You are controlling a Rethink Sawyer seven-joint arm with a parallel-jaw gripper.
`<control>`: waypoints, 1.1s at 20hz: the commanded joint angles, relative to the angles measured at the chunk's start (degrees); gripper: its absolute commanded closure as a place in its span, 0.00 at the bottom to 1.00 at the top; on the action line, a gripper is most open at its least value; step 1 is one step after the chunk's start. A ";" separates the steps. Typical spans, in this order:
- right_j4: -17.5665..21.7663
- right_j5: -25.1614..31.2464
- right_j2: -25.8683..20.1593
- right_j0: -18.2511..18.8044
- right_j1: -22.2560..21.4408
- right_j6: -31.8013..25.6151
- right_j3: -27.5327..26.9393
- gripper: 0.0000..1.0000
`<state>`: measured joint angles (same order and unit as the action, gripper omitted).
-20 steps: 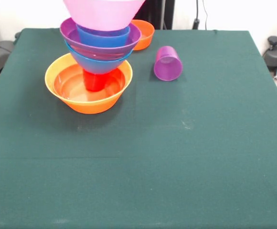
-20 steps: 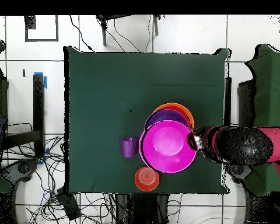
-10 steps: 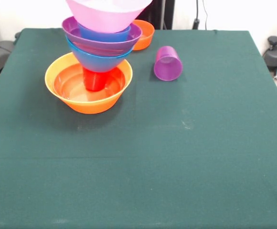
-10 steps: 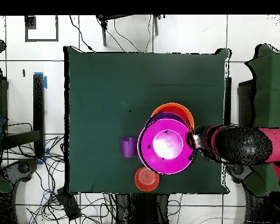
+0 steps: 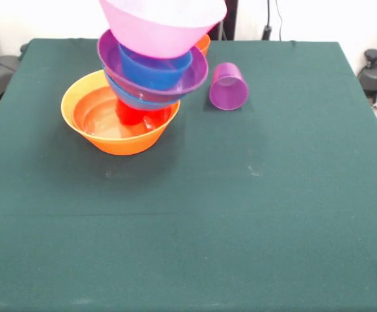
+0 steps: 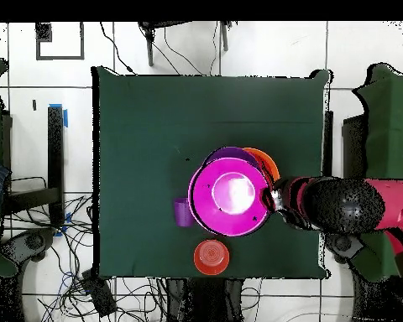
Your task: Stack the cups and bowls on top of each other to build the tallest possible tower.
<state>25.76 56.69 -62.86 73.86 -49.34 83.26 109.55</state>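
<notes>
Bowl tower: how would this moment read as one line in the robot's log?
tower: leaning toward purple cup | base: large orange bowl | top: pink bowl | purple cup: on side, unstacked | tool: beside tower, state unclear

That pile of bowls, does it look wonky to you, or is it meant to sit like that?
It looks askew. The tower leans toward the purple cup, which lies on its side on the table. The pink bowl on top and the purple bowl under it are tilted and overhang the large orange bowl at the base.
</notes>
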 commanded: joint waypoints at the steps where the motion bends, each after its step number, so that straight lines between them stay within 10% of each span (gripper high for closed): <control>1: 1.09 -2.93 5.68 -2.97 2.79 1.97 0.22 1.00; 22: 3.17 -4.72 8.51 -2.11 8.78 -1.65 -2.73 1.00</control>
<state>25.76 55.59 -59.77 74.03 -45.74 83.26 108.07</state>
